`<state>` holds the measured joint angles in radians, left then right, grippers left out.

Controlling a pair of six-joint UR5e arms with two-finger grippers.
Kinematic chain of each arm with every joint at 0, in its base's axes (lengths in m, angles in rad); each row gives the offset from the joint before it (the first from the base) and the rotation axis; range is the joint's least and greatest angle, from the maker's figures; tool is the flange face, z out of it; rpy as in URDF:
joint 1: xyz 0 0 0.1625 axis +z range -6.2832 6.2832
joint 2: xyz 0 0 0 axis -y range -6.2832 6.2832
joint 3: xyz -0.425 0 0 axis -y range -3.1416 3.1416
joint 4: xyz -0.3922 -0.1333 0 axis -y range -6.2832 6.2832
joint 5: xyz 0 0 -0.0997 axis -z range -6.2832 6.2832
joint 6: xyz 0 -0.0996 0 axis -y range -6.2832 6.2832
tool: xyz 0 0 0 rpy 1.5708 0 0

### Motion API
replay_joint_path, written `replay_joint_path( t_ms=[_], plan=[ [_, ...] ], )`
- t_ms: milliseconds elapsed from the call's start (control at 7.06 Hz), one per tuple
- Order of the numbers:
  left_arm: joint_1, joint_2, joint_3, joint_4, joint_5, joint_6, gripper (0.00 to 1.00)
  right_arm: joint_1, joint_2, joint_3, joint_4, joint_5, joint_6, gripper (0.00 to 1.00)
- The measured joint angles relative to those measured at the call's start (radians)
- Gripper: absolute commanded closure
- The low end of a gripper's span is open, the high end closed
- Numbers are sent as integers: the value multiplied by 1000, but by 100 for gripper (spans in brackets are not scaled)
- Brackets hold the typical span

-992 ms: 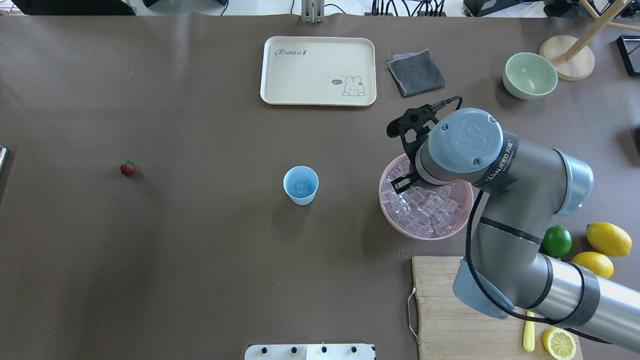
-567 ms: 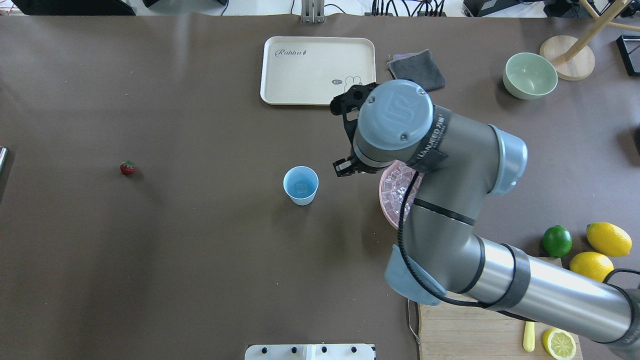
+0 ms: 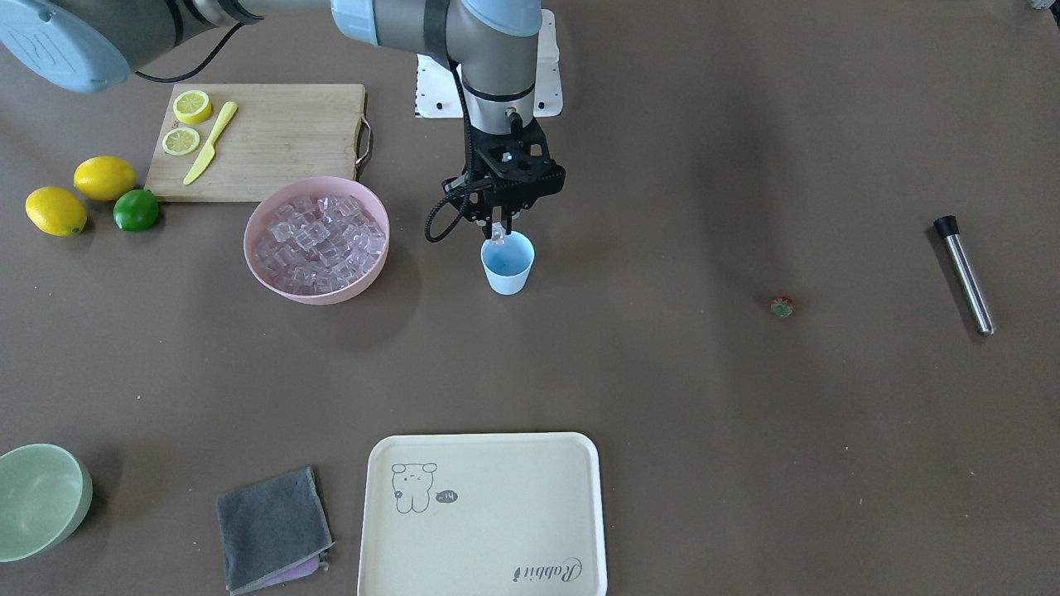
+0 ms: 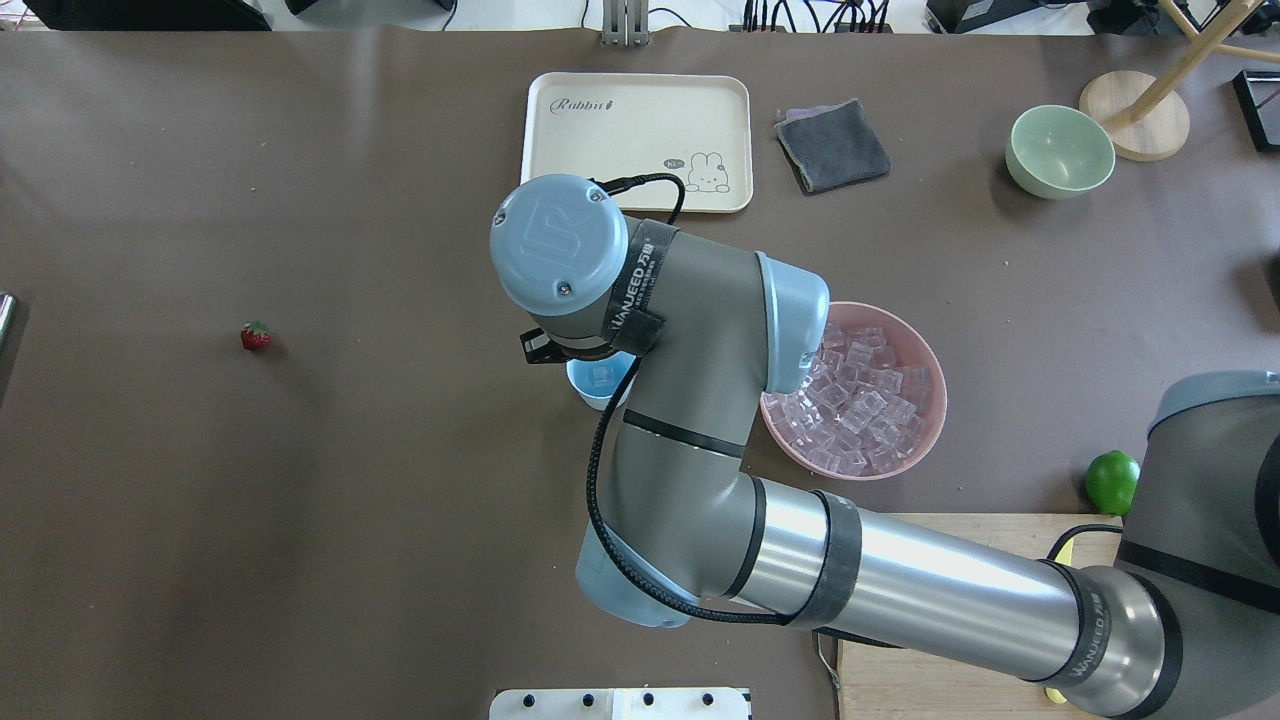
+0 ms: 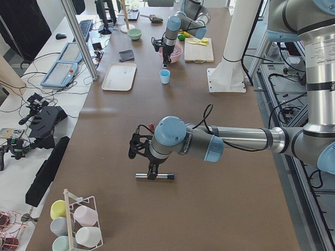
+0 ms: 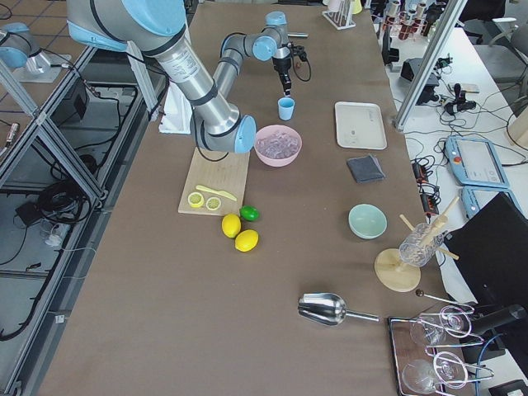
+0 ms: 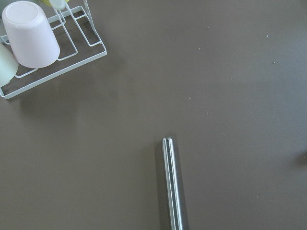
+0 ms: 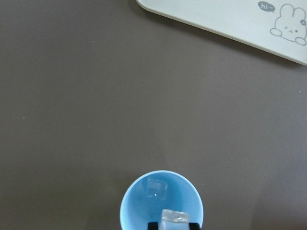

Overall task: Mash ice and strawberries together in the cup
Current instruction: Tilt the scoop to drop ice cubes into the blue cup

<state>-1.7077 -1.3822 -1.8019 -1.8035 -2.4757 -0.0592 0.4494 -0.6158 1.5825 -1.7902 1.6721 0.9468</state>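
The pale-blue cup (image 3: 507,265) stands mid-table, half hidden under my right wrist in the overhead view (image 4: 597,385). My right gripper (image 3: 497,234) hangs just over its rim, shut on one clear ice cube (image 8: 175,218). A second ice cube (image 8: 156,187) lies on the cup's bottom. More ice (image 3: 319,236) fills the pink bowl (image 4: 853,475) beside the cup. The strawberry (image 4: 256,335) lies alone far to the left of the overhead view (image 3: 782,307). My left gripper (image 5: 148,166) hovers over a metal rod (image 7: 171,184); I cannot tell whether it is open or shut.
A cream tray (image 4: 600,130), a grey cloth (image 4: 832,145) and a green bowl (image 4: 1060,150) sit along the far side. A cutting board (image 3: 273,141) with lemon slices and a yellow knife, two lemons and a lime (image 3: 136,209) lie near the bowl. A wire cup rack (image 7: 48,52) stands near the rod.
My right arm swung left from the pink ice bowl to above the cup, carrying an ice cube. The strawberry and cup stayed put.
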Motion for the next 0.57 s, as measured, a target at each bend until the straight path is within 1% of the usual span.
replay_joint_path(
  t_ms=[142,425,567],
  plan=[
    [0,0,5,0,-1,0,1,-11,10,-30,15,-12,3,92],
    [-1,0,12,1,-2,0,1,-14,-1,-60,70,-26,1,91],
    [-1,-1,16,0,-2,0,1,-13,-10,-62,92,-28,1,23]
  ],
)
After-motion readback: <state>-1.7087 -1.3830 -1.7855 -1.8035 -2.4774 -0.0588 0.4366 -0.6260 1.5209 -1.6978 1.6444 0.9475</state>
